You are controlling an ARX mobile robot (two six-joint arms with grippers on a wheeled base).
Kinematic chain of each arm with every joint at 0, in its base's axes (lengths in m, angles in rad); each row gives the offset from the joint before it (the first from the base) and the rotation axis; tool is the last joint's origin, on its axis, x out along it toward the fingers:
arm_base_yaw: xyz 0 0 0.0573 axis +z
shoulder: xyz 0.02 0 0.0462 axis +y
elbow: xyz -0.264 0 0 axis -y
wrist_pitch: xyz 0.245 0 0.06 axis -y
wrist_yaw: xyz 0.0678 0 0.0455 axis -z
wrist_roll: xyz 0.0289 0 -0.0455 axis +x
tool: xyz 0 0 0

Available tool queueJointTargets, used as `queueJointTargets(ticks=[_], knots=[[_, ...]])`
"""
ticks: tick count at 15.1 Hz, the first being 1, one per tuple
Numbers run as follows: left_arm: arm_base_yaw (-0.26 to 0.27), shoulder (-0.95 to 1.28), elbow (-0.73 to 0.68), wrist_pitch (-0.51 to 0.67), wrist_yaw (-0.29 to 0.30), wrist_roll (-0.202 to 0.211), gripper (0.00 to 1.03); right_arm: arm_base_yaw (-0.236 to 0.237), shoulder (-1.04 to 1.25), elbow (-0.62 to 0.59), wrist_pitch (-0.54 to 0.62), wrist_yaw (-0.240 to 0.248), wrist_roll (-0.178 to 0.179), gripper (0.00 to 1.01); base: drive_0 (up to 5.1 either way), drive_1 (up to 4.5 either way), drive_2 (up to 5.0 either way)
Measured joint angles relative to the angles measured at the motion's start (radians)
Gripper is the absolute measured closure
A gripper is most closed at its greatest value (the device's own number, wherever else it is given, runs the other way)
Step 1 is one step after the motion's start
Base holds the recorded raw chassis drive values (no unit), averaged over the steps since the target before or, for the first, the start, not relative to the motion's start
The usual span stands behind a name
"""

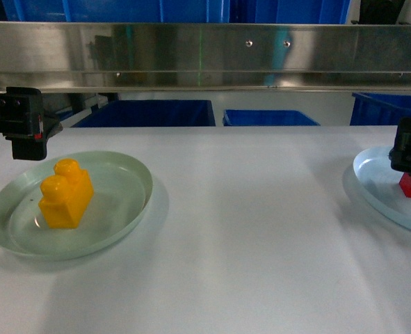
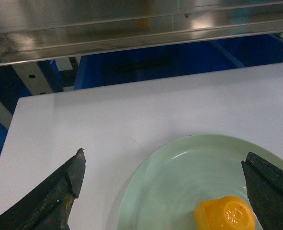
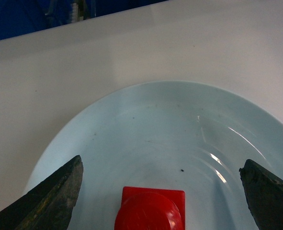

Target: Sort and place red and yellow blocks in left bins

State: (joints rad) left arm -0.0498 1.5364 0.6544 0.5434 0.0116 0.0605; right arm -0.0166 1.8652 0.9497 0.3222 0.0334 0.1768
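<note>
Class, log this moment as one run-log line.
left hand: open over yellow block, green plate | right hand: open over red block, blue plate | nothing grasped

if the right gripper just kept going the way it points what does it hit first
Probably the red block, which sits centred between the open jaws of the right gripper on the pale blue plate; depth is hard to judge.
</note>
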Motion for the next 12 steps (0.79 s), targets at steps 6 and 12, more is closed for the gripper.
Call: queueJointTargets(ticks=[6,12], knots=[[0.000,0.000,0.000,0.000,-0.001,0.000,0.05,0.009,0.083,0.049,-0.037,0.006,0.013,0.23,0.0,0.00,0.0],[0.000,0.000,0.000,0.000,0.000,0.000,0.05,0.002,0.084,0.050,-0.037,-0.002,0.013,0.41,0.0,0.00,0.0]])
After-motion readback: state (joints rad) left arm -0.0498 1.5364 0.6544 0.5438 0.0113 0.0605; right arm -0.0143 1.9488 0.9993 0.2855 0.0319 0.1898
